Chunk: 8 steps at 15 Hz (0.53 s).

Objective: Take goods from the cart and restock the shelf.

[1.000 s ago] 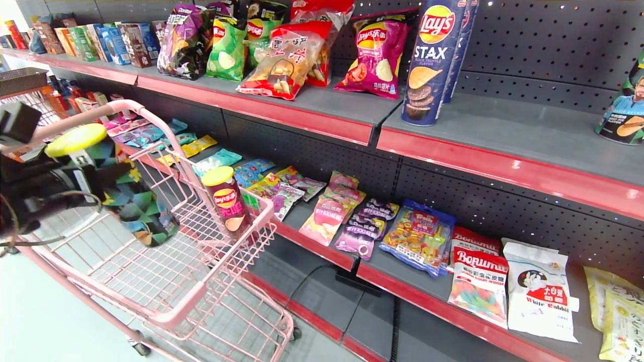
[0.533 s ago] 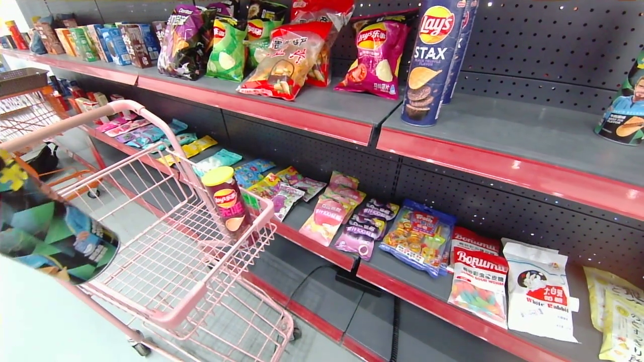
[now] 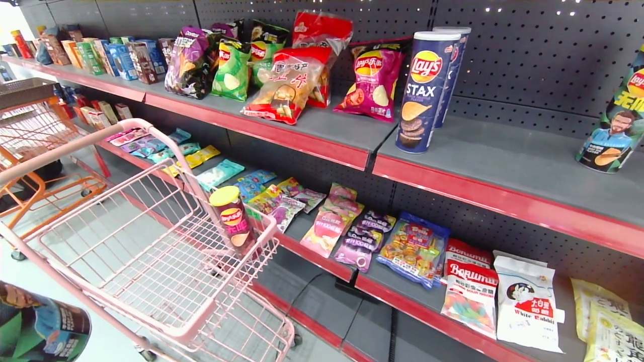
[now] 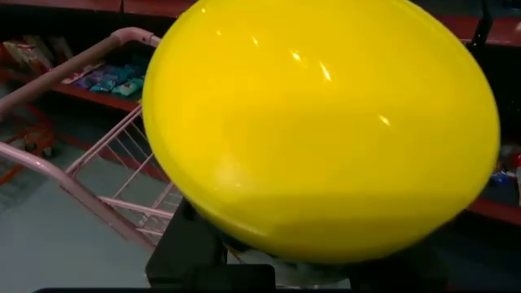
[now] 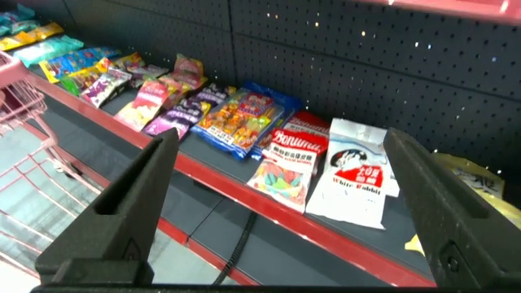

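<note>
The left tool (image 4: pixel 297 267) is clamped round the green chip can (image 3: pixel 40 329), whose yellow lid (image 4: pixel 326 122) sits right against the wrist. The right tool (image 5: pixel 281 213) hangs wide open and empty, with the sweets (image 5: pixel 244 122) beyond it. To my eye the danger is the long can swinging low: the cart (image 3: pixel 85 142) handle lies just ahead of the left tool and the top shelf (image 3: pixel 503 161) is well ahead and above, so the can could clip the rim or topple the blue cans (image 3: pixel 422 90). Since a second ago the can has come back from over the basket toward the robot, and the head camera has tilted.
</note>
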Available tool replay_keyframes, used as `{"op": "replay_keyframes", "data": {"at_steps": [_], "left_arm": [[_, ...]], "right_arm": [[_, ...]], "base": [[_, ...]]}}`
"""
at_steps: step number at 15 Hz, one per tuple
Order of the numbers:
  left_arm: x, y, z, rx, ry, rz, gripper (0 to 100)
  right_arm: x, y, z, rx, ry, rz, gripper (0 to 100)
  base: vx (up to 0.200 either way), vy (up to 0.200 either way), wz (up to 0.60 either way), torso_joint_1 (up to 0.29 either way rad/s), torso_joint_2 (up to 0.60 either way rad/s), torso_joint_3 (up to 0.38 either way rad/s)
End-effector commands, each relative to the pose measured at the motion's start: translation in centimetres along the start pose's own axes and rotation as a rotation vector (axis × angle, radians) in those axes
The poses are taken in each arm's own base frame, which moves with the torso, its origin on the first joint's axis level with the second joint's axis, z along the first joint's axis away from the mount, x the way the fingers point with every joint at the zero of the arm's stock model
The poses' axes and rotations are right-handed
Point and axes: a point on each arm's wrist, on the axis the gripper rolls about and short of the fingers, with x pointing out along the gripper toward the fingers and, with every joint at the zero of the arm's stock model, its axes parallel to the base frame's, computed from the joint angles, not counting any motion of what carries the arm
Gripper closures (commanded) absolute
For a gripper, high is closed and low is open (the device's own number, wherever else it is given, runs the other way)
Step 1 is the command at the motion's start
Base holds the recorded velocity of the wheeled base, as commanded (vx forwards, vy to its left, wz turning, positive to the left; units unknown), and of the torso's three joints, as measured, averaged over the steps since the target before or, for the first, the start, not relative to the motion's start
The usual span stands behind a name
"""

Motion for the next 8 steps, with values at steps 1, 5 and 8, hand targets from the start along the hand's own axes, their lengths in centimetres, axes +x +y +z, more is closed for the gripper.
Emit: {"op": "replay_keyframes", "data": {"at_steps": [1,5,8], "left_arm": [[-0.78,-0.25,-0.81,0.005,-0.021,0.003,100],[-0.81,-0.29,-0.92,-0.001,-0.022,-0.008,100],[-0.98,-0.33,-0.96,0.008,-0.029,-0.005,100]], "right_arm": [[0.01,0.00,0.00,-0.001,0.001,0.000,0],[0.01,0.00,0.00,-0.001,0.001,0.000,0],[0.01,0.00,0.00,-0.001,0.001,0.002,0]], "base": [[0.000,0.000,0.00,0.188,-0.55,-0.359],[0.000,0.000,0.00,0.200,-0.56,-0.354],[0.000,0.000,0.00,0.237,-0.60,-0.362]]}}
